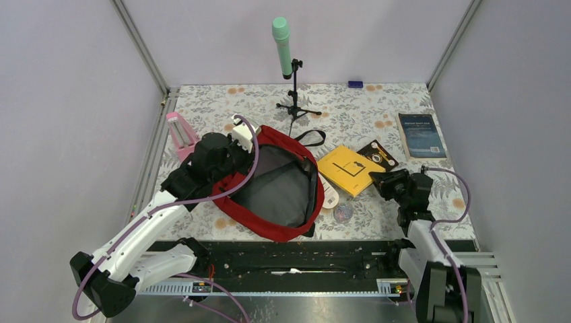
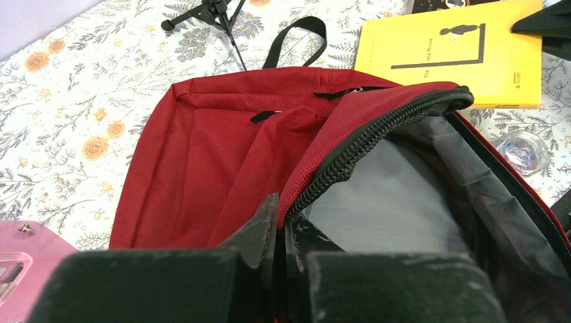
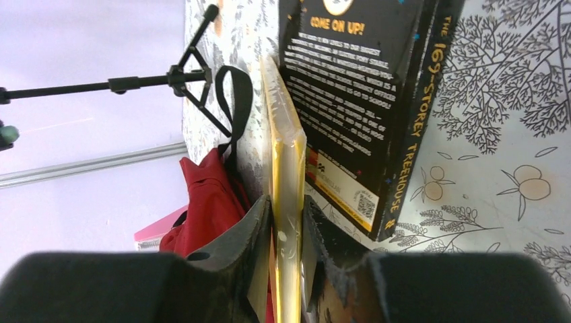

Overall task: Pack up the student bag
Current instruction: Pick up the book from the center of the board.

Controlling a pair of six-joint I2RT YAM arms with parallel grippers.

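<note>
On the flower-patterned counter (image 1: 222, 108), the large red fabric backpack with dark grey lining (image 1: 286, 188) lies left of centre, its mouth gaping upward. The left arm's fingers (image 2: 269, 225) are clamped tight on the black-zippered rim at the bag's far left edge. I reckon that is to hold the mouth wide so something can be slid in. Just right of the bag, the right arm's fingers (image 3: 264, 225) are closed onto the near, plastic-wrapped edge of a thin yellow paperback book (image 1: 349, 168), which looks like the item chosen for packing. A black paperback (image 3: 363, 101) lies right against it. I cannot tell which of the two overlaps the other, so a lift might drag the black one along.

Much is hard to make out. The bag's depth falls into shadow, and I cannot say whether anything is inside. From above, the bulk of the left wrist hides the grip itself. A pink object (image 1: 178, 134) beside the left arm is partly covered, and I cannot identify a small clear round thing (image 1: 343, 213) near the bag's right side.
</note>
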